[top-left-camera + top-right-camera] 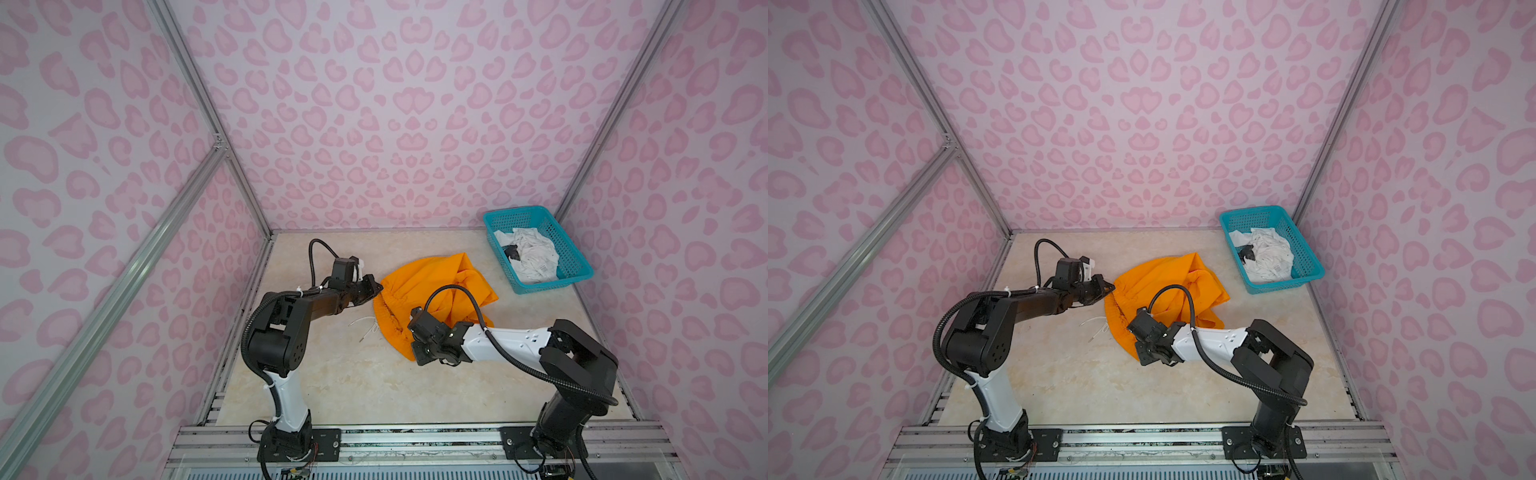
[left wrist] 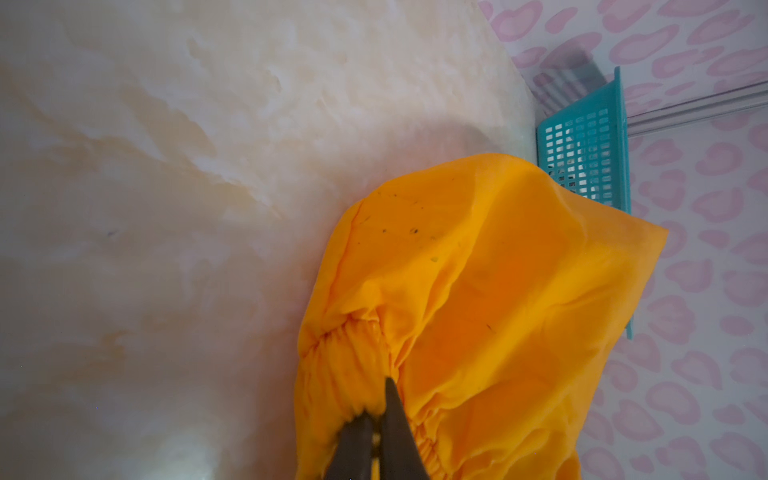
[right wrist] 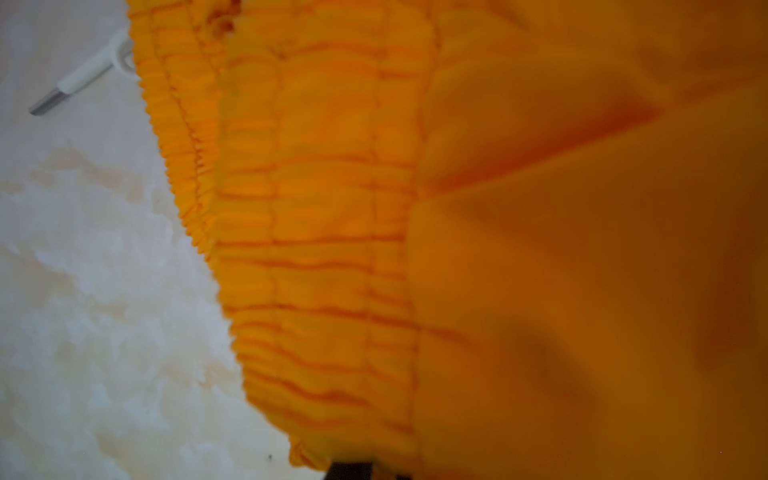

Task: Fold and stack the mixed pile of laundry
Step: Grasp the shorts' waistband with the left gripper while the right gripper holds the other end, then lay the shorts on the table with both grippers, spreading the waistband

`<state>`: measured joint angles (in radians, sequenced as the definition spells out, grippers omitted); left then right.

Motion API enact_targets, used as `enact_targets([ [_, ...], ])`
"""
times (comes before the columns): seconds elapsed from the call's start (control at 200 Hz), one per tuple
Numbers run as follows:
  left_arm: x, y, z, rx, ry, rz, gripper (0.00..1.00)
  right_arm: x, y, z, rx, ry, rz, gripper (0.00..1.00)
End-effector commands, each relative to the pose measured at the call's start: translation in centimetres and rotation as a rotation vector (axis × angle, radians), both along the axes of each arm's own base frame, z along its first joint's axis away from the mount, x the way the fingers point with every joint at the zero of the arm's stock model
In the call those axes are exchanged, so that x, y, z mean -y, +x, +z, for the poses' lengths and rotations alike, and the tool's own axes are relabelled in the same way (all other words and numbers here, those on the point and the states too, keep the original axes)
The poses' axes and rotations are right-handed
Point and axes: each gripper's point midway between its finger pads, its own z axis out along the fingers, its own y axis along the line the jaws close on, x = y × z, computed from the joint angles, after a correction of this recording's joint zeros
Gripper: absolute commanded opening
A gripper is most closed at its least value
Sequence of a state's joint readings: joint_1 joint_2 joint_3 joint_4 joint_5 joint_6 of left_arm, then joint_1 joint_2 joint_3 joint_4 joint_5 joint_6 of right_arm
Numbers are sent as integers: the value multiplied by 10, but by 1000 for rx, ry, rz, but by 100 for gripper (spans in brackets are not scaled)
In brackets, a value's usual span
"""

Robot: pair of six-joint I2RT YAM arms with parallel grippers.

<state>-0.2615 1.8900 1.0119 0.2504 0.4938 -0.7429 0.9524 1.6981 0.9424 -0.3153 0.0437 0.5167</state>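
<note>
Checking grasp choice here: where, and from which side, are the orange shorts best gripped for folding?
The gathered waistband of the orange shorts, one end each, coming from the robot's side: it lies exposed along that edge, legs crumpled behind. The left gripper and right gripper pinch there.

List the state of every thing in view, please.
orange shorts, unfolded, crumpled on the marble table.
white drawstring, loose on the table beside the shorts.
teal basket, upright, holding laundry.
white T-shirt, crumpled inside the teal basket.
left claw, shut on the shorts.
right claw, shut on the shorts.
</note>
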Motion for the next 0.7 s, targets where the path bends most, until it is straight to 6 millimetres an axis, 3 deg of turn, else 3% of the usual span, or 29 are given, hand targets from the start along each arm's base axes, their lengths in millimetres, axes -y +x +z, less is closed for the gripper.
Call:
enact_targets([
  [0.0, 1, 17, 30, 64, -92, 36, 4, 20, -5, 4, 37, -114, 70, 6],
  [0.22, -15, 25, 74, 86, -269, 55, 4, 19, -24, 29, 52, -81, 273, 4],
  [0.385, -36, 24, 74, 83, -385, 80, 3, 15, -38, 30, -5, -42, 355, 4],
  [0.465, -44, 21, 60, 64, -386, 93, 3, 4, -50, 18, -87, 0, 395, 15],
  [0.56, -50, 16, 45, 48, -369, 106, 3, -12, -65, 7, -176, 46, 426, 36],
  [0.695, -54, 7, 33, 33, -327, 108, 9, -28, -68, 17, -171, 101, 444, 50],
])
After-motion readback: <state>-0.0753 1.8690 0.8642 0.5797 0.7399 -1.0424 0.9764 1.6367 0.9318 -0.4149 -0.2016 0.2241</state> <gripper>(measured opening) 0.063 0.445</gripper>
